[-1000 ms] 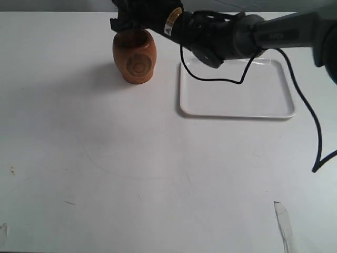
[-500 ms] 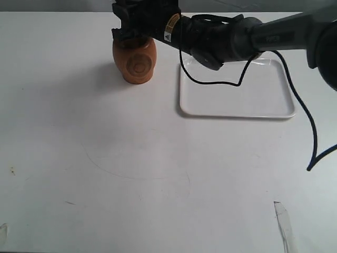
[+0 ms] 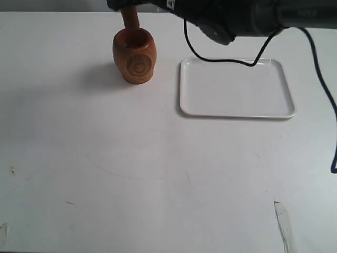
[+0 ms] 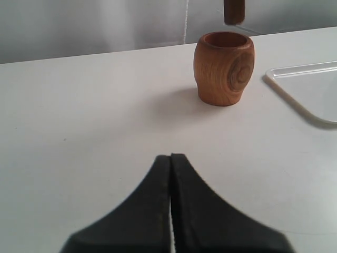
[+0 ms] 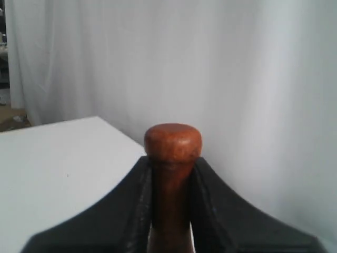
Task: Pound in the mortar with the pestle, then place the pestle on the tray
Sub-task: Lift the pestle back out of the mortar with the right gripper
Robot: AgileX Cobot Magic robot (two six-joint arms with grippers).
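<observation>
While the right gripper clamps both dark fingers tight on the narrow neck of the pestle, just under its small knob, the club hangs upright over the mortar. Look at the left wrist view: the thick end sits right above the cup's open mouth, a sliver of gap showing, no contact with the rim. The mortar stands upright on the white table, its carved round emblem facing the exterior camera. The right arm reaches in across the top of that view. To the mortar's right there, apart from it, the white tray lies flat. Near the front, the left gripper hovers low over the table, jaws pressed together, gripping nothing, well short of the mortar.
</observation>
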